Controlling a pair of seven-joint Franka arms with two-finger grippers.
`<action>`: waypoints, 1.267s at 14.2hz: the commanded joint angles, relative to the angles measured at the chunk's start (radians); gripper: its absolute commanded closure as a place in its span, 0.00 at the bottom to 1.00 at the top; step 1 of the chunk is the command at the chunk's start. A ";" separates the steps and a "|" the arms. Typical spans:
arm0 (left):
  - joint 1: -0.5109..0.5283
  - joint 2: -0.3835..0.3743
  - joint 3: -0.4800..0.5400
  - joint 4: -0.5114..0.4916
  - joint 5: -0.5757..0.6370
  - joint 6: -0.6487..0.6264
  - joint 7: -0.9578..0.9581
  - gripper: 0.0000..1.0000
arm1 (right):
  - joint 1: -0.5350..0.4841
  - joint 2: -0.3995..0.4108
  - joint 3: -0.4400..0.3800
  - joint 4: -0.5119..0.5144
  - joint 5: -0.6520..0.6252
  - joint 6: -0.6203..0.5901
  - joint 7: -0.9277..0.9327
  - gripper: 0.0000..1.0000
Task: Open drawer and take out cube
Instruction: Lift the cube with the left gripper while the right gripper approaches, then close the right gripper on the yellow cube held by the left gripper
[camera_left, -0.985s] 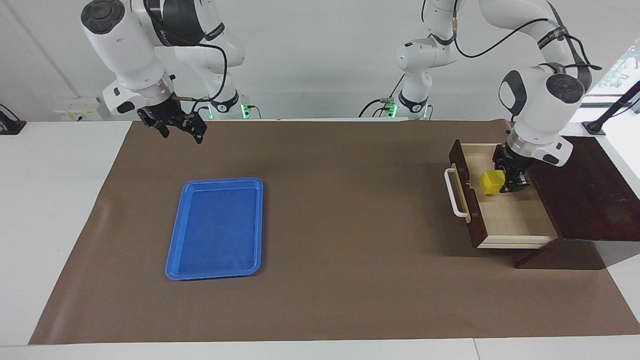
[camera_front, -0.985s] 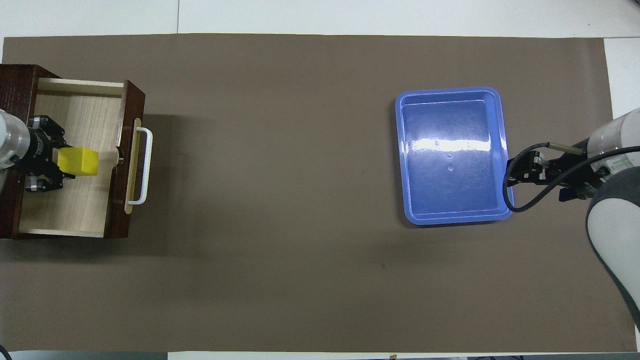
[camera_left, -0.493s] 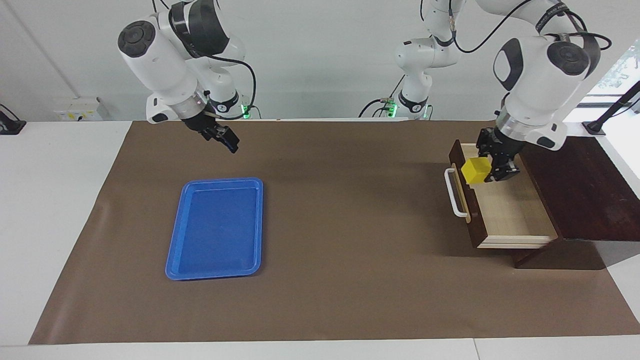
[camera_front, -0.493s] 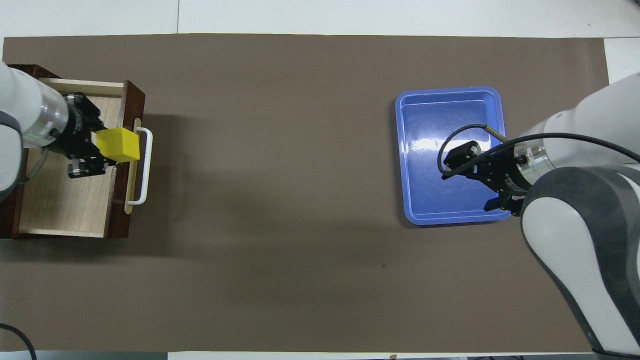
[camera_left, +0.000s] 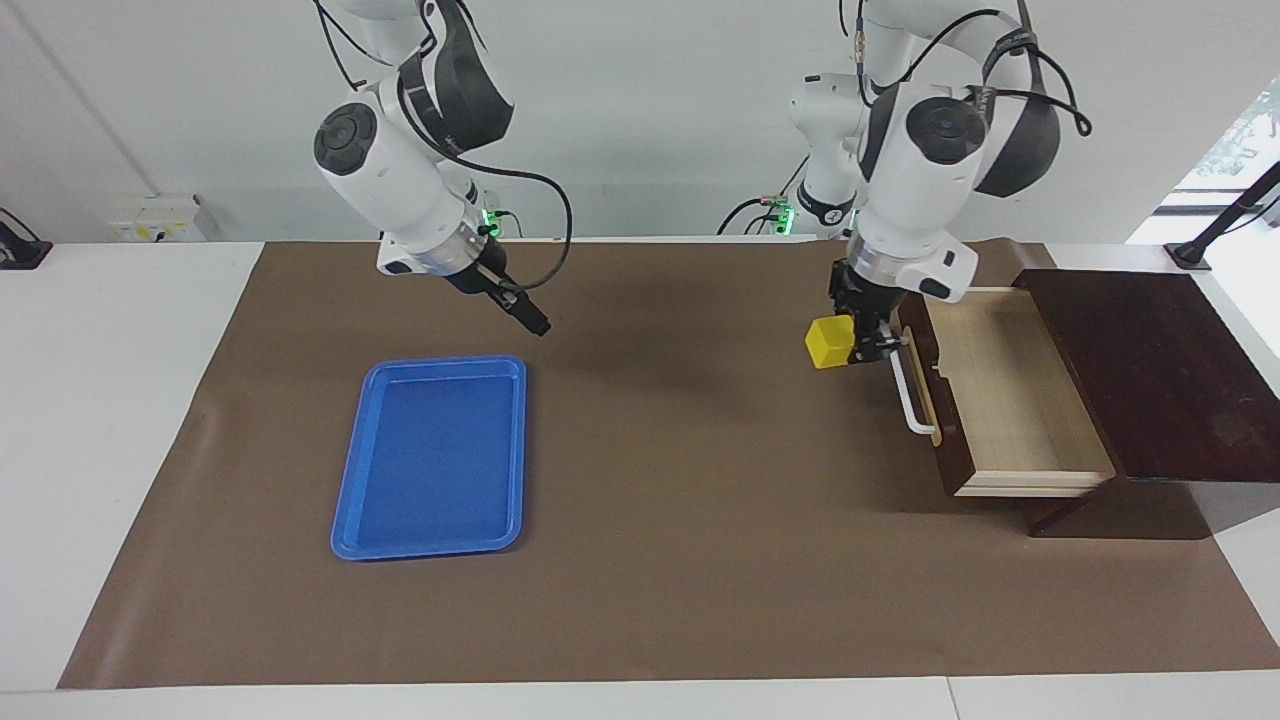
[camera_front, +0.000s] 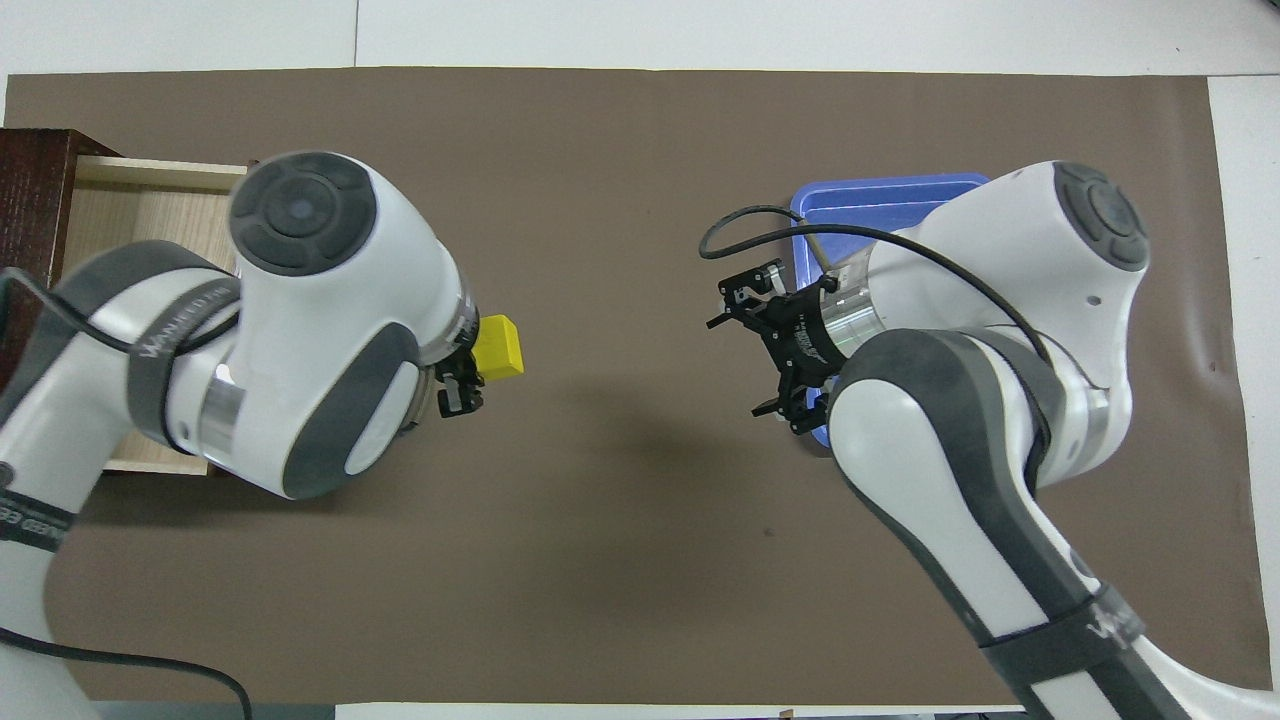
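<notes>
Left gripper (camera_left: 848, 343) pinching cube (camera_left: 829, 343) above mat (camera_left: 680, 480), right gripper (camera_left: 528, 318) spread

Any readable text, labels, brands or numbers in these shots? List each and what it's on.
White lettering on the left arm's grey band: blurred, not readable.
Small white mark on the right arm's grey band: too small to read.
No text on the cube, the drawer or the blue tray.

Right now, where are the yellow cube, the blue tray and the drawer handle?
cube (camera_left: 828, 343), facing view, its front face.
tray (camera_left: 432, 463), facing view, its bare floor.
handle (camera_left: 909, 401), facing view, middle of the white bar.
</notes>
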 joint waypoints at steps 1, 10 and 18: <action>-0.048 -0.005 0.021 -0.059 -0.015 0.079 -0.086 1.00 | 0.034 0.012 -0.001 -0.022 0.109 0.075 0.075 0.00; -0.088 -0.011 0.021 -0.071 -0.014 0.104 -0.122 1.00 | 0.108 0.092 -0.001 -0.029 0.298 0.186 0.138 0.00; -0.088 -0.013 0.021 -0.080 -0.014 0.129 -0.130 1.00 | 0.134 0.179 0.000 0.023 0.352 0.255 0.164 0.00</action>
